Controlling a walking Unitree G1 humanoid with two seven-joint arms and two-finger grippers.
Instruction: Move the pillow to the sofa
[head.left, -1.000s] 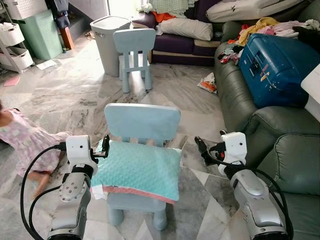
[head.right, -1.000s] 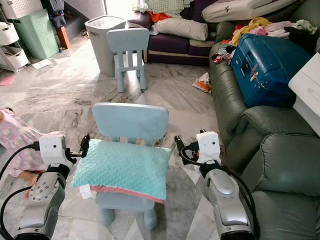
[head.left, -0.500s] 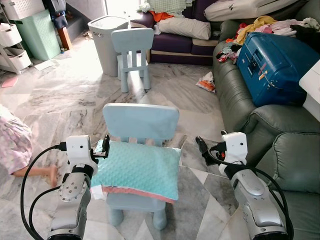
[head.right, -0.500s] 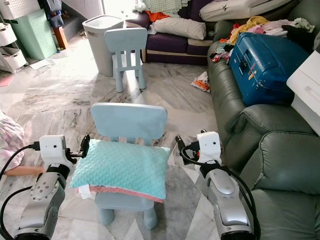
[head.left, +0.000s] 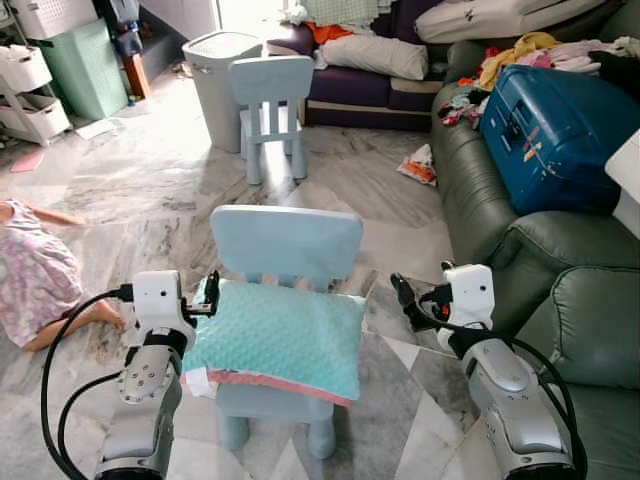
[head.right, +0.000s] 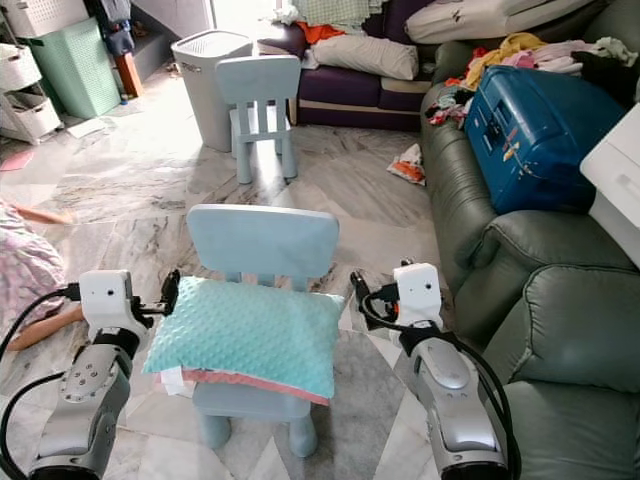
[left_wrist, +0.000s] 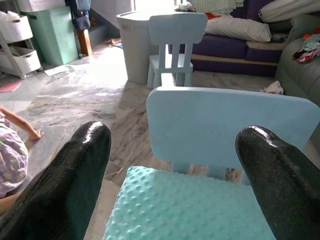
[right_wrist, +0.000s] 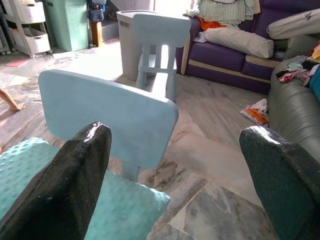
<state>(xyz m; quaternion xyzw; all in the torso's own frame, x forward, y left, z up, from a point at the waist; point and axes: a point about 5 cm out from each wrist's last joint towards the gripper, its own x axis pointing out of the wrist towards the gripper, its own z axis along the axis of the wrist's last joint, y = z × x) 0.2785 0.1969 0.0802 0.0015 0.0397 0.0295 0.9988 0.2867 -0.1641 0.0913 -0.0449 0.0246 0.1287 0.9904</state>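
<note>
Unmoved, pillow lies between left claw and right claw.

The pillow lies on the near chair, between both grippers. The sofa stands to the right, a second chair behind.

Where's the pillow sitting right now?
In the left eye view the teal pillow lies on the seat of the near blue chair, between the left hand and right hand, with the green sofa to the robot's right.
</note>
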